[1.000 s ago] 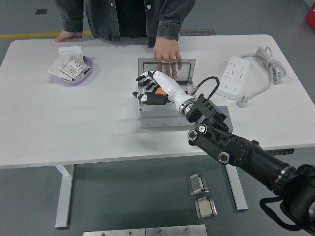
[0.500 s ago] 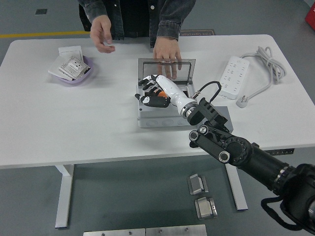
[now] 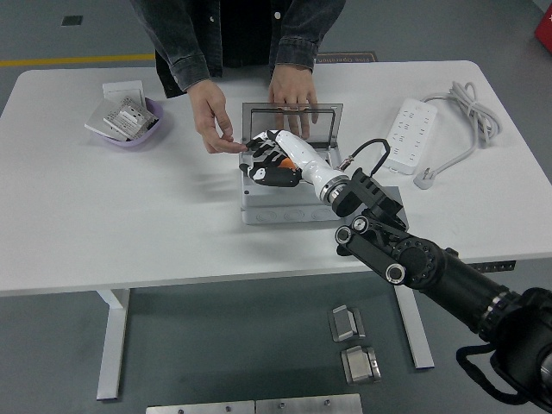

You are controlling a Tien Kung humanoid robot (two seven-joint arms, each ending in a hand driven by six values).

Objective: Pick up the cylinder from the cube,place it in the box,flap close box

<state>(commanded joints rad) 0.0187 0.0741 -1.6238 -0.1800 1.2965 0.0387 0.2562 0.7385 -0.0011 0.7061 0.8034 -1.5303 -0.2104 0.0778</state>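
Note:
A grey box (image 3: 285, 210) stands at the table's middle with its clear lid (image 3: 291, 119) raised at the back. My right hand (image 3: 272, 162) hangs over the box's open top, fingers curled around a small orange cylinder (image 3: 281, 160) that shows only partly between them. The person across the table rests one hand (image 3: 293, 93) on the lid's top edge. The person's other hand (image 3: 214, 121) reaches down to my fingertips at the box's left rear corner. A grey cube is partly visible under my right wrist. My left arm is out of view.
A purple dish (image 3: 147, 131) with paper packets sits at the far left. A white power strip (image 3: 407, 134) and its coiled cable (image 3: 470, 112) lie at the right. The person's torso leans over the far edge.
The person's hand has come from the far left edge across to my fingers at the box. My right hand has shifted slightly to the right, still holding the cylinder.

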